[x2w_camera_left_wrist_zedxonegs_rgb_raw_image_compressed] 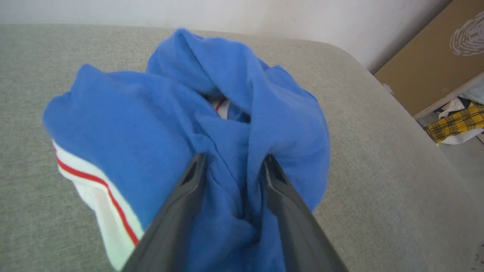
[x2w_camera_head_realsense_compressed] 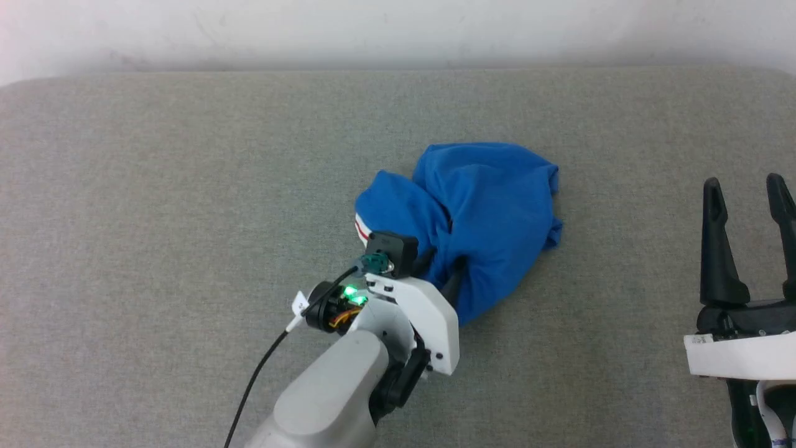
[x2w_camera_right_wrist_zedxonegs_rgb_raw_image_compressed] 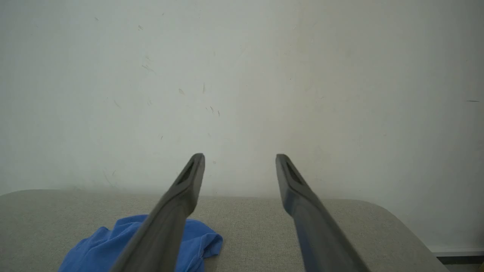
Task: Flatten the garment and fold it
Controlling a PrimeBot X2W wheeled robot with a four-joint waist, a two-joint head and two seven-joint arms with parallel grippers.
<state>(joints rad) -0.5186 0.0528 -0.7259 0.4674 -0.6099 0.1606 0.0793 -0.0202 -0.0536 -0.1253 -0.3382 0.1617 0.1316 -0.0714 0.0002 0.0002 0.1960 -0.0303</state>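
Left claw (x2w_camera_left_wrist_zedxonegs_rgb_raw_image_compressed: 234, 158) astride garment (x2w_camera_head_realsense_compressed: 491, 199) fold, centre frame; cannot tell if pinching. Right claw (x2w_camera_head_realsense_compressed: 744, 183) spread. Risk: bunched layers lift together.

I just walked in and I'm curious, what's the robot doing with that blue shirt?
The robot is working on a royal-blue jersey T-shirt with white, red-striped sleeve trim, which lies crumpled in a heap on a grey fabric-covered table. Its left end effector is pushed into the near side of the heap, fingers apart with a fold of cloth between them; whether they pinch it can't be told. The right end effector waits open at the side, touching nothing. The shirt is not yet flattened or folded.
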